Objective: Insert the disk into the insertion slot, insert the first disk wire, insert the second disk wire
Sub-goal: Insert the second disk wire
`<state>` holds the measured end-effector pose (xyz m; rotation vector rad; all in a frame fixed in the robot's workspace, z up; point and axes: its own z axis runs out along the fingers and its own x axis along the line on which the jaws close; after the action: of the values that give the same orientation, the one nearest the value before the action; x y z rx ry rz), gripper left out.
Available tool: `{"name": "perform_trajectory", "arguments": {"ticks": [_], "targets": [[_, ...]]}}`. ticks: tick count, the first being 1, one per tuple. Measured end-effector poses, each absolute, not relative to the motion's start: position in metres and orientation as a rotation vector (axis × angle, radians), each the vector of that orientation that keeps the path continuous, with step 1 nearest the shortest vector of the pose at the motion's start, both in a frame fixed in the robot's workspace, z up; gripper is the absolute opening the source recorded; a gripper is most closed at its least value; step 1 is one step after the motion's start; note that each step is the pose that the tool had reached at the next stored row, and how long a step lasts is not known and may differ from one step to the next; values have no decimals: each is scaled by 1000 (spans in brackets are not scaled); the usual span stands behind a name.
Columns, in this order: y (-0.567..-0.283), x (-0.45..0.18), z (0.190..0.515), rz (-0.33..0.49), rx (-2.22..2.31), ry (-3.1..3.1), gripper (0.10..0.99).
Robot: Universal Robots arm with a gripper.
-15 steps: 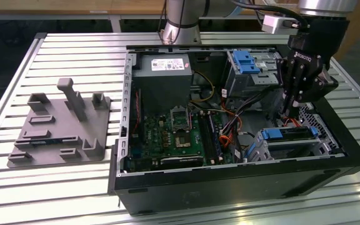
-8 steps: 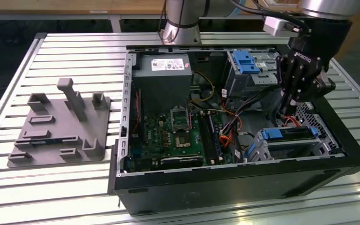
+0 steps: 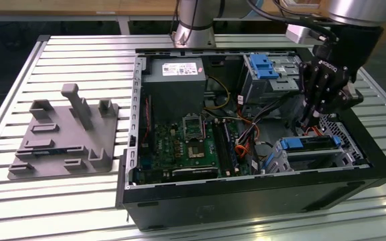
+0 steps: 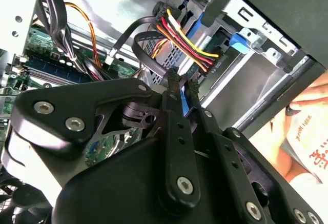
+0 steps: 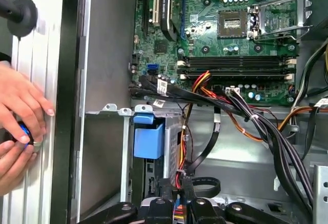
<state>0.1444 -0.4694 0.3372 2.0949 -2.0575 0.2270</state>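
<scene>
The disk (image 3: 311,144), in its blue carrier, sits inside the grey perforated insertion slot (image 3: 344,138) at the exterior view's right end of the open computer case. Its blue handle (image 5: 148,138) faces the case's inside. My black gripper (image 3: 309,122) hangs just above and beside the slot. In both wrist views its fingers (image 4: 172,88) stand close together, pinched on the end of a flat black disk wire (image 4: 187,42). That wire end hangs a short way off the disk's end (image 4: 239,41).
The motherboard (image 3: 186,143), loose cable bundles (image 5: 266,126) and a larger cage with a blue latch (image 3: 263,66) crowd the case. A person's hands (image 5: 20,116) are over the table beside the case. A grey fixture (image 3: 66,140) lies on the slatted table at the exterior view's left.
</scene>
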Motion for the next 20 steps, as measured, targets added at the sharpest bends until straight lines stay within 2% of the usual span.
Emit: {"name": "perform_trajectory", "arguments": {"ticks": [9,20], "targets": [[-479,145,337,110,2160,-2118,196],[-498,145,338,45,2194,-2149,196]]}}
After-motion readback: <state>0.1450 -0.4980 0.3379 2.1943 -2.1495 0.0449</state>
